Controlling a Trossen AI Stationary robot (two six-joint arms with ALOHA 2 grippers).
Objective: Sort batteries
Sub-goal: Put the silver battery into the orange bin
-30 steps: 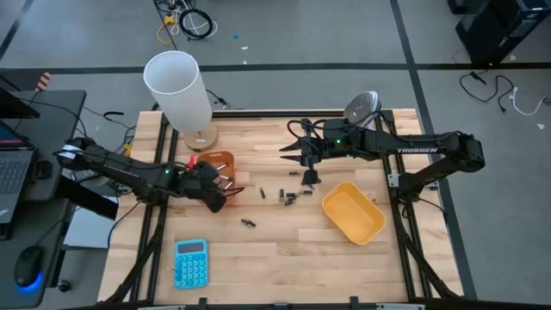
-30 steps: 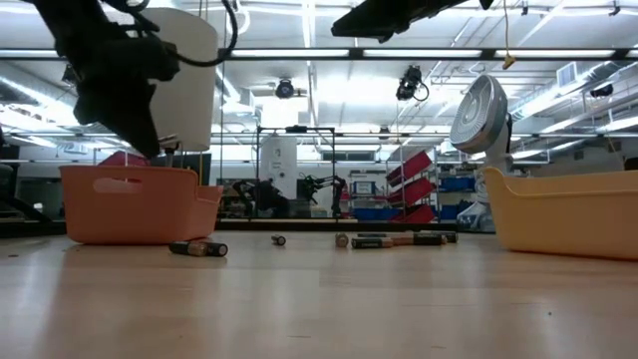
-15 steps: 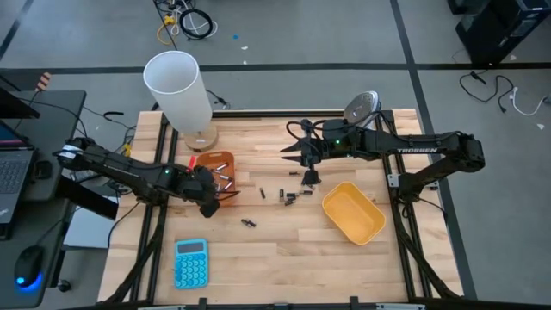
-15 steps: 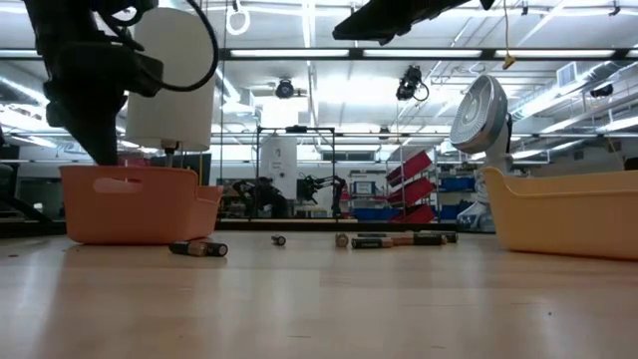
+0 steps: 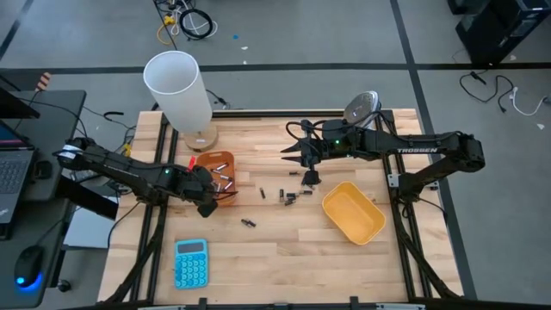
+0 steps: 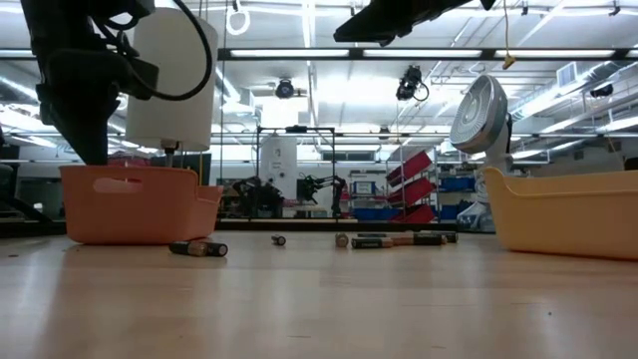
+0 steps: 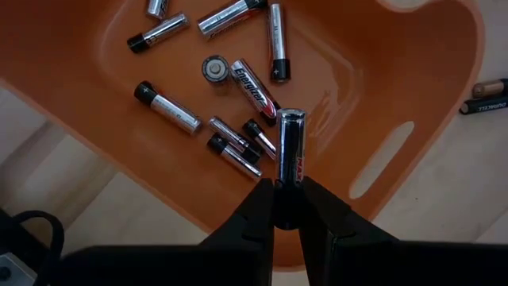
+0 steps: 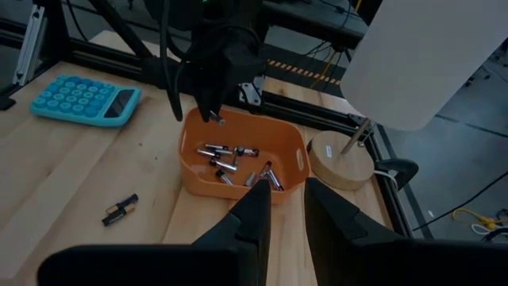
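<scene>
My left gripper [image 7: 287, 208] hangs over the orange tray [image 5: 225, 159], near its near-left rim, shut on a silvery battery [image 7: 290, 143]. Several more batteries [image 7: 230, 79] lie on the tray's floor. My right gripper [image 8: 287, 208] hovers high over the table's middle, its fingers apart with nothing between them. Loose batteries [image 5: 287, 196] lie on the wood between the two trays, and a dark pair [image 5: 248, 223] lies nearer the front. The yellow tray [image 5: 353, 213] sits at the right. My left gripper pinches one end of the silvery battery [image 7: 288, 181] between its two fingertips. The fingers come steeply from above, and the battery runs on in line with them, sticking out past their tips. It hangs clear above the tray's floor.
A white lamp shade [image 5: 176, 86] on a round wooden base stands behind the orange tray. A blue calculator [image 5: 190, 263] lies at the front left. A small fan [image 5: 362, 108] stands at the back right. Bare wood lies along the front middle.
My left gripper has tipped more steeply downward and drifted toward the table's left, from over the tray's middle toward its near-left rim, still shut on the battery.
</scene>
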